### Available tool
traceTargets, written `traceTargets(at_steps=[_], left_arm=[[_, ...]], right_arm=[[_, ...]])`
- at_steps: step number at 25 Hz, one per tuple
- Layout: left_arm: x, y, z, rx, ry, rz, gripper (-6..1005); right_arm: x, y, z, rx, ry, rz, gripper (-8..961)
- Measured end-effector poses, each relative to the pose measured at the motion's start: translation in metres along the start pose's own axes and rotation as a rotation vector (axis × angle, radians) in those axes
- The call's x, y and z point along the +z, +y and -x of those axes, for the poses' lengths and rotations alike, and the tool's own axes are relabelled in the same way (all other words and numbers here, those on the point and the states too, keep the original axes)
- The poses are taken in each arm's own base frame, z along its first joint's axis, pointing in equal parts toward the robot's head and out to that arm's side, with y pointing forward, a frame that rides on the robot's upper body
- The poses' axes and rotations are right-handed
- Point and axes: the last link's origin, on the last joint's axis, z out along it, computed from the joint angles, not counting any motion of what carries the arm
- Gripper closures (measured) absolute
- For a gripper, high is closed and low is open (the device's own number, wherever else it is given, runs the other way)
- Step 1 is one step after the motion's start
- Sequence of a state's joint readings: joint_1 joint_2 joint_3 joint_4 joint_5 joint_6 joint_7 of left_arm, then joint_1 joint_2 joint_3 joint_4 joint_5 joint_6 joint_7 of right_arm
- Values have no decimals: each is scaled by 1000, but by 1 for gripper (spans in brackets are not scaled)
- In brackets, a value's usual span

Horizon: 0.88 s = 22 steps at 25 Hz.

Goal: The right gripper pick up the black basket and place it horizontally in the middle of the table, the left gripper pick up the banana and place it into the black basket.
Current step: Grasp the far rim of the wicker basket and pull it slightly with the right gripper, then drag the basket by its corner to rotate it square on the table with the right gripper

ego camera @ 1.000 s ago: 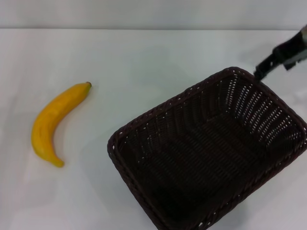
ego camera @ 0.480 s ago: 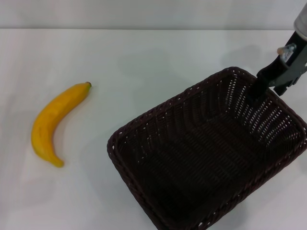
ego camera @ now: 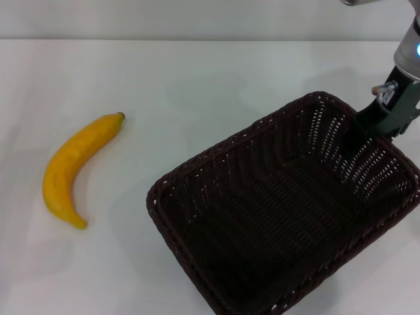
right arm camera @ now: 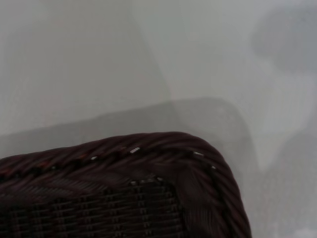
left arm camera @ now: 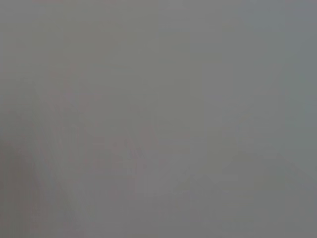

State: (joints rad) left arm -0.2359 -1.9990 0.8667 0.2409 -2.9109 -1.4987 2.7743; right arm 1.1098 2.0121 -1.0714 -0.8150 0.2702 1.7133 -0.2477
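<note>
The black basket sits askew on the white table, at the right and front of the head view. My right gripper is at the basket's far right corner, its black jaws down against the braided rim; a blue light shows on its body. The right wrist view shows that rim corner close up, with white table beyond it. The banana lies on the table at the left, well apart from the basket, stem pointing away from me. My left gripper is out of view; its wrist view shows only plain grey.
The basket's near side runs off the lower edge of the head view. The table's far edge meets a pale wall at the back. Bare white table lies between the banana and the basket.
My right gripper has come down from above and behind the basket's far right corner onto the rim there. The basket and the banana have not moved.
</note>
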Motion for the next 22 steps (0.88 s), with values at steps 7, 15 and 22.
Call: traceTargets(at_steps=[7,15,22], left_arm=[[2,-3,-1,5,-3,-1,106],[-1,-8,-3,21,6,-16,106],[-3,-15,-11,30,50,-43,106]], right_arm=[[6,2,1,10,-5,-39,275],[3,6,7,113,-49,-19,610],[-7,-2,0,370,-92,34,735]])
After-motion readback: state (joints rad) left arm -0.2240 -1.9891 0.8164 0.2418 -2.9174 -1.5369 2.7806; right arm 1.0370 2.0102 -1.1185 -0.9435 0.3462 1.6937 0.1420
